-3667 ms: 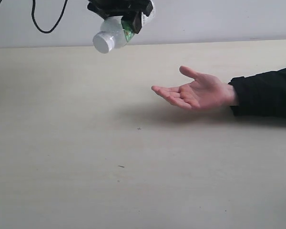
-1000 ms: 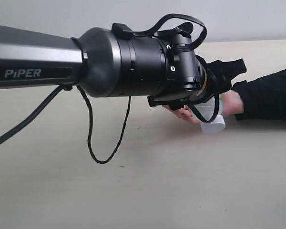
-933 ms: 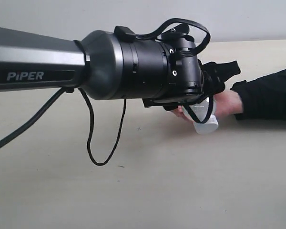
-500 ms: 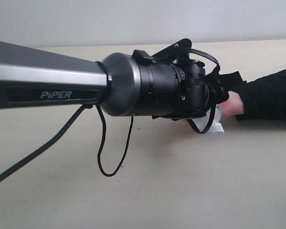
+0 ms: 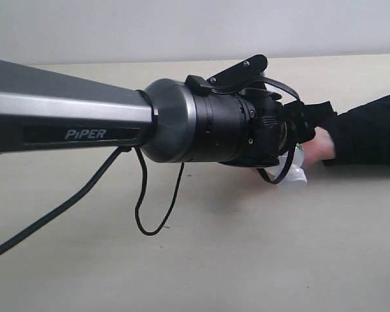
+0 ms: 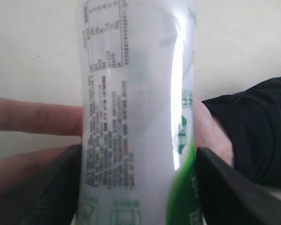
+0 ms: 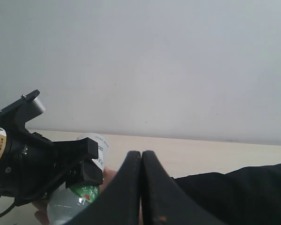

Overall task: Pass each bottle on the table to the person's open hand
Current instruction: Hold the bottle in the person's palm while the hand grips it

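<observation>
Left gripper (image 6: pixel 138 185): jaws clamped on sides of bottle (image 6: pixel 131 93).
Bottle: green-labelled, over person's hand (image 5: pixel 322 144); palm contact unclear.
Hand: fingers flat, not curled round bottle.
Risk: early release lets bottle roll off onto table (image 5: pixel 247 260).
Right gripper (image 7: pixel 141 187): pressed together, empty.

wall (image 5: pixel 195 26): plain, pale grey-white, 1 flat surface behind the table | table (image 5: pixel 260 260): wide, pale beige top, faint grain, far edge meets the wall | light: soft, even, only diffuse shadows on the tabletop
</observation>
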